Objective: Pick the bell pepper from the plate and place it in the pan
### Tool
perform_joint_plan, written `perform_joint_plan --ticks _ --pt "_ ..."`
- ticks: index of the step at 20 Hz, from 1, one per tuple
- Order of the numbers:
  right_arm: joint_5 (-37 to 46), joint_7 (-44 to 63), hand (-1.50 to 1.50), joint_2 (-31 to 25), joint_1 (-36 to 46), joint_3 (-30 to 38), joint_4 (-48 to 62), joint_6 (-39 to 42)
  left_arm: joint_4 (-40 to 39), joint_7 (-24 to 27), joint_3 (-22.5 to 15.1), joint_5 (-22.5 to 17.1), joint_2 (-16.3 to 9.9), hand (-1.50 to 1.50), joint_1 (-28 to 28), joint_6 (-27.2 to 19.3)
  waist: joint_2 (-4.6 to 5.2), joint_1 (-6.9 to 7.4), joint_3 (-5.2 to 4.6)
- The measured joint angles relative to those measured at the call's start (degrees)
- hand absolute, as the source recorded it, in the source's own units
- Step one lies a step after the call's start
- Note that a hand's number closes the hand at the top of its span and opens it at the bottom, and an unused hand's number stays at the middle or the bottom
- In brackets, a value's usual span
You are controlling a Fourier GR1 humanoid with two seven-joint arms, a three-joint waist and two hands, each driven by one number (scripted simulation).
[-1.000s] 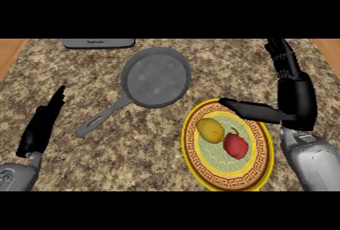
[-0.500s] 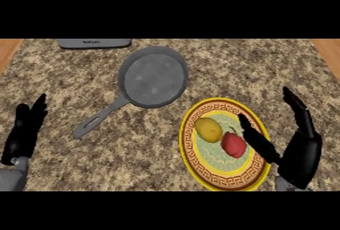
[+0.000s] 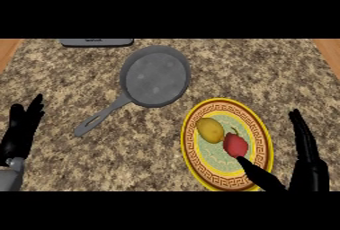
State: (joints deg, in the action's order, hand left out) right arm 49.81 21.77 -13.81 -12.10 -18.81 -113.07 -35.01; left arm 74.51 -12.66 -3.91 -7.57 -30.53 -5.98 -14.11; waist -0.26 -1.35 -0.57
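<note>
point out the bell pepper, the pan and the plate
bell pepper (image 3: pixel 235 144), head view, middle of its red body
pan (image 3: pixel 155 76), head view, centre of its grey base
plate (image 3: pixel 260 133), head view, patterned right rim

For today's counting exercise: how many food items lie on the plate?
2: a yellow lemon on the plate's left half, and a red bell pepper just right of it.

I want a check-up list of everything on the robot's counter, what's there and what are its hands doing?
Surface: speckled stone counter, wood strips at both side edges.
Job's things: red bell pepper on the yellow-rimmed plate; grey pan above-left of the plate, nothing in it.
Clutter: yellow lemon on the plate, beside the pepper.
Hands: right hand open, thumb reaching near the pepper; left hand open, resting at the left edge.
Cables: nothing seen.
Surroundings: grey object at the far edge, partly cut off.
</note>
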Motion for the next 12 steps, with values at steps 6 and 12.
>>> perform_joint_plan --ticks 6,12 --pt "10.2 16.7 -1.5 -1.7 0.8 -1.0 -2.3 18.4 0.9 0.0 -0.6 0.3 0.3 0.0 -0.1 0.3 0.34 1.49 -0.21" --pt "16.3 33.4 -1.5 0.8 8.8 -4.1 -2.9 40.0 0.8 -0.3 -1.2 0.5 0.5 0.0 -1.2 1.2 0.57 2.93 -0.05"
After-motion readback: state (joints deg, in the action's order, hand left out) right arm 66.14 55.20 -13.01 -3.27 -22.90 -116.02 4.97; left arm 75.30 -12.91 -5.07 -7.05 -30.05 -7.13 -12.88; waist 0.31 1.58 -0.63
